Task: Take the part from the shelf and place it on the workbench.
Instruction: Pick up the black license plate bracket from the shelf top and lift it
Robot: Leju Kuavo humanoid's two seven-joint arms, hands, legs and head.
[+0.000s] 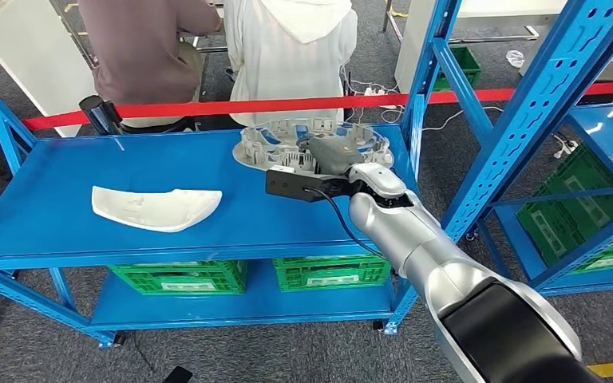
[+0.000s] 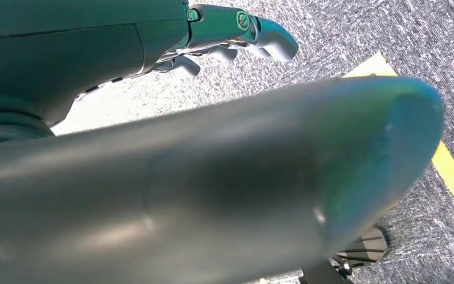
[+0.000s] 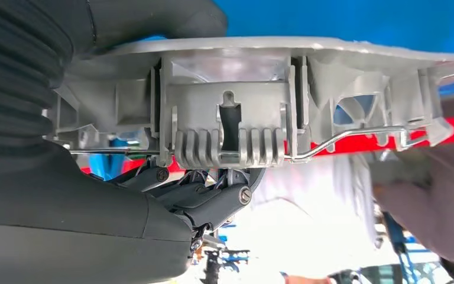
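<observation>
From the head view, the right hand (image 1: 331, 155) rests on the grey ring-shaped part (image 1: 275, 144) at the back right of the blue shelf (image 1: 48, 215), close to the blue upright (image 1: 419, 104) — lifting it out calls for a pull toward the robot, with open deck to the left up to the white curved panel (image 1: 157, 207). In the left wrist view the left hand (image 2: 236, 38) hangs over carpet, fingers loosely apart, holding nothing. In the right wrist view the part's ribbed rim (image 3: 230, 127) sits between thumb above and fingers (image 3: 213, 198) below — apparently gripped.
</observation>
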